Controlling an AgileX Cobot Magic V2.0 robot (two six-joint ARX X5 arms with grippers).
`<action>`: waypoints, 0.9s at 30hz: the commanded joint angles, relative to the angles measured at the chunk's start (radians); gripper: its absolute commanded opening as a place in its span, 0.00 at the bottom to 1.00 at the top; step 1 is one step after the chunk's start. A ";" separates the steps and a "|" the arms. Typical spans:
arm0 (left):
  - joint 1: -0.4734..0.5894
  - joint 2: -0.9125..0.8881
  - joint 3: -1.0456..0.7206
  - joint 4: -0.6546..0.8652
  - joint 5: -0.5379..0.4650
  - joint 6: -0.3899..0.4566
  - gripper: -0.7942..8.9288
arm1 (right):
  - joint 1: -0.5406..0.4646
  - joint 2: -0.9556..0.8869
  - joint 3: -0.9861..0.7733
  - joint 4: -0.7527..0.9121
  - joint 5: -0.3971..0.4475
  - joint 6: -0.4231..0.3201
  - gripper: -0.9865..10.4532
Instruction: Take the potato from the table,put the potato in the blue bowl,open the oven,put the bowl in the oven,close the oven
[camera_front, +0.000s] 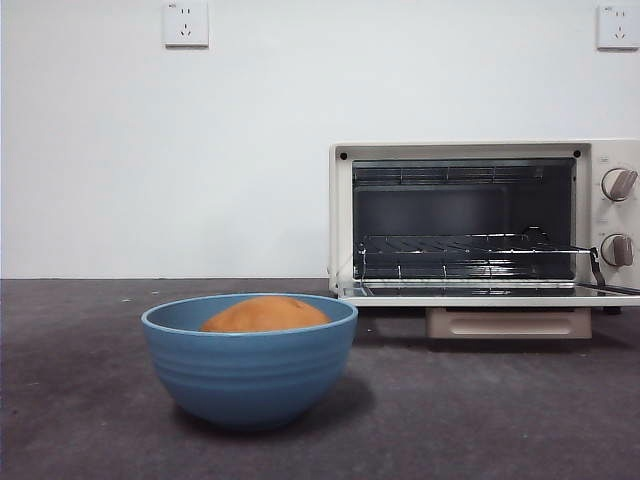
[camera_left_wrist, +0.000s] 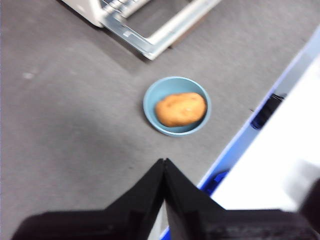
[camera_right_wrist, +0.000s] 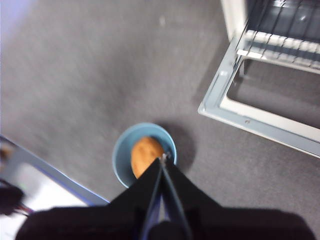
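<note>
The orange-brown potato (camera_front: 265, 315) lies inside the light-blue bowl (camera_front: 249, 375), which stands on the dark grey table (camera_front: 80, 400) in front and left of the oven (camera_front: 480, 215). The oven's door (camera_front: 490, 293) hangs fully down, showing the wire rack inside. From high above, my left gripper (camera_left_wrist: 164, 161) is shut and empty, well away from the bowl (camera_left_wrist: 177, 106) and potato (camera_left_wrist: 181, 109). My right gripper (camera_right_wrist: 162, 161) is also shut and empty, hovering over the bowl (camera_right_wrist: 125, 150) with its tips above the potato (camera_right_wrist: 145, 154). Neither arm shows in the front view.
Two wall sockets (camera_front: 186, 23) sit on the white wall behind. The table's near edge with a blue strip (camera_left_wrist: 260, 120) and a white surface beyond it shows in both wrist views. The open oven door (camera_right_wrist: 260, 115) juts out over the table to the right of the bowl.
</note>
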 joint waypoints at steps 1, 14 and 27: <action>0.005 -0.042 -0.014 0.004 -0.066 -0.024 0.08 | 0.080 0.086 -0.005 0.009 0.040 0.011 0.08; 0.005 -0.189 -0.193 0.004 -0.051 -0.077 0.07 | 0.150 0.478 -0.005 0.026 0.040 0.052 0.26; 0.005 -0.191 -0.269 0.004 -0.003 -0.084 0.07 | 0.148 0.629 -0.005 0.089 0.096 -0.003 0.39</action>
